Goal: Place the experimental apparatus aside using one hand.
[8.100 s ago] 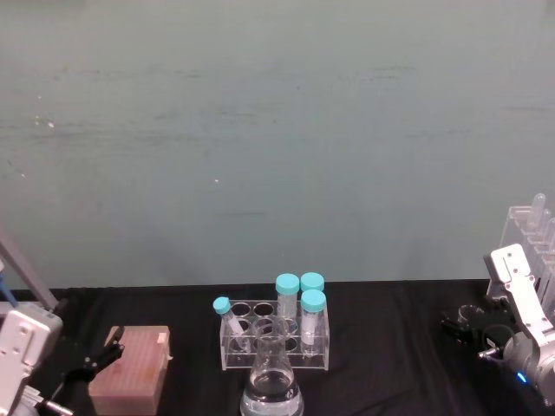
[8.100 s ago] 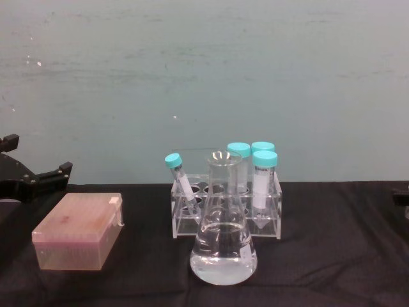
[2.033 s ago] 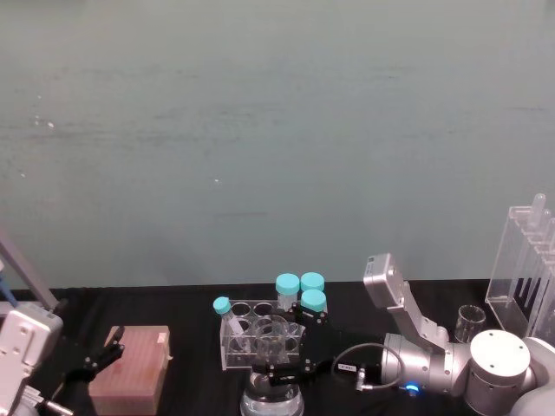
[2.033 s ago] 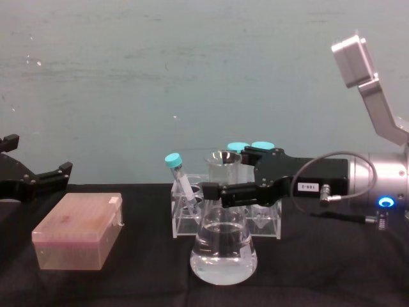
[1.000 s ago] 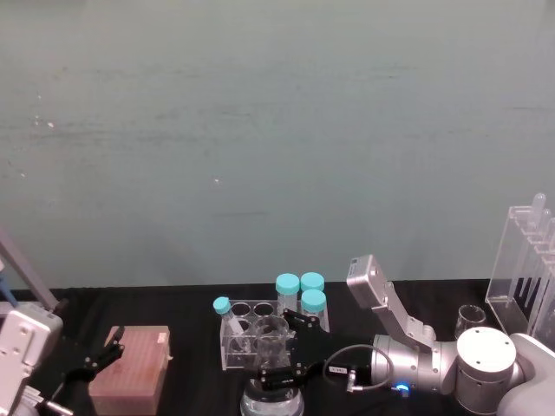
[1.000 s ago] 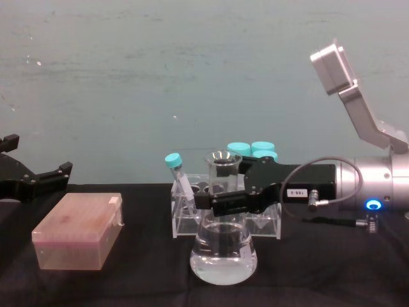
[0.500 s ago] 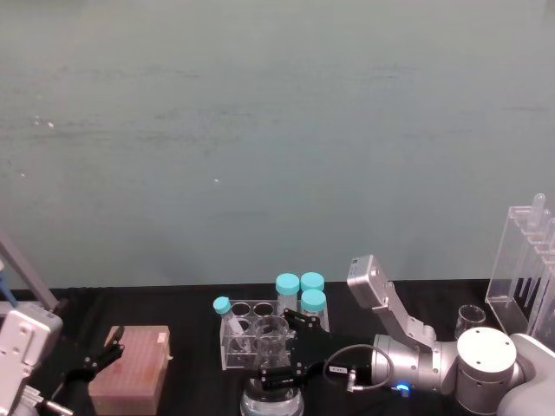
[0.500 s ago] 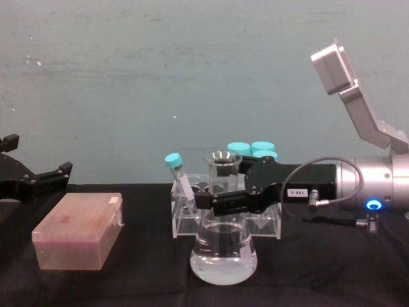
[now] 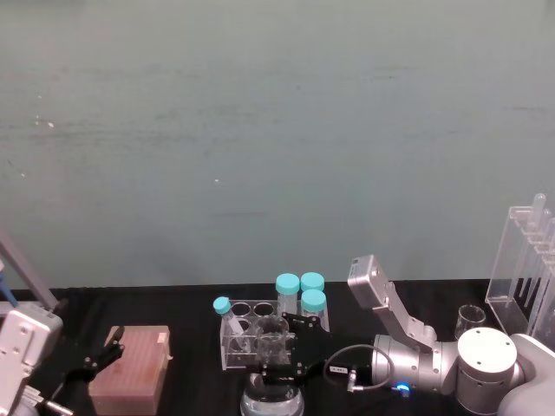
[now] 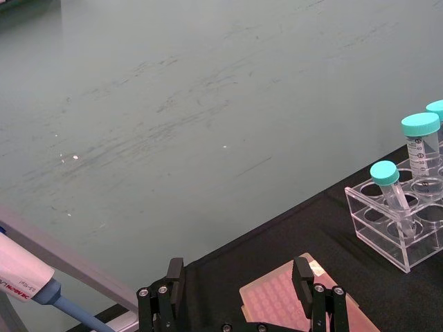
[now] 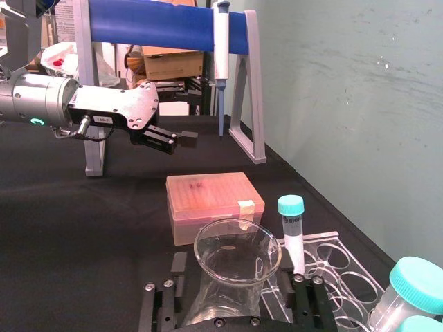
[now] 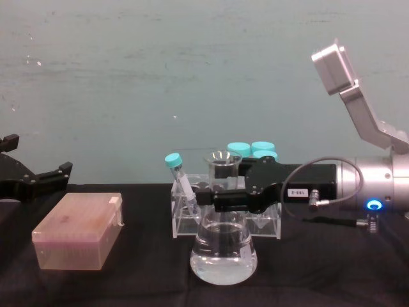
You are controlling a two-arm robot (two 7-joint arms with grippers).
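Drawn together and levelled since half a second ago: right gripper (image 12: 220,199), reaching in from the right, fingers clamped on the neck of the conical flask (image 12: 223,256). Flask upright on the black table (image 12: 332,275) at near centre, part-filled with clear liquid, just in front of the clear tube rack (image 12: 271,225) of teal-capped tubes; tall clear stand (image 9: 527,260) and small beaker (image 9: 469,321) well apart at far right. Left gripper (image 10: 239,287) parked at left near the pink tip box (image 12: 78,231), fingers apart.

behind flask (image 12: 223,251): tube rack (image 12: 268,227) blocks | left: pink box (image 12: 78,238) | right: open table (image 12: 332,268)
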